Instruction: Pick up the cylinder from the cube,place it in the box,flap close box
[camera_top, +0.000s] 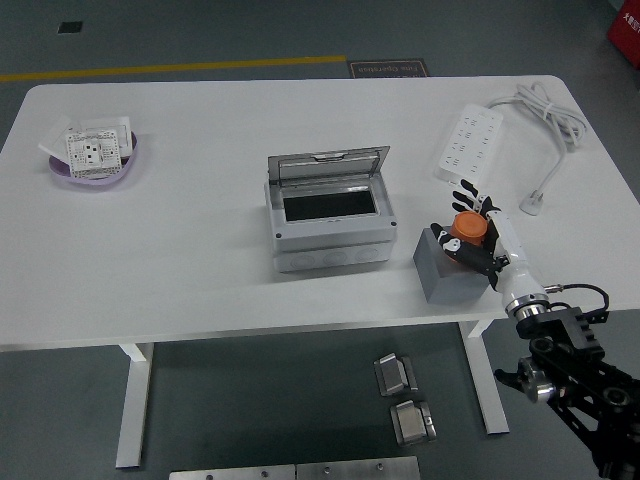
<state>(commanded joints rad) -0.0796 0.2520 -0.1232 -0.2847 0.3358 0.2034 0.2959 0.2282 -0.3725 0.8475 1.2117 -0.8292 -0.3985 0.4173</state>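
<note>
Head view: the right hand (478, 232) has its fingers spread open round the orange cylinder (467, 226), which stands upright on the grey cube (447, 268). The box (328, 212) lies to the hand's left, lid raised (no left arm shows).

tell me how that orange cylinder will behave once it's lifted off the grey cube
The orange cylinder looks rigid and small, so probably light for the right hand open around it. Its round side suggests it could roll if it landed sideways on the grey cube. The smooth-looking surface might slip.
</note>
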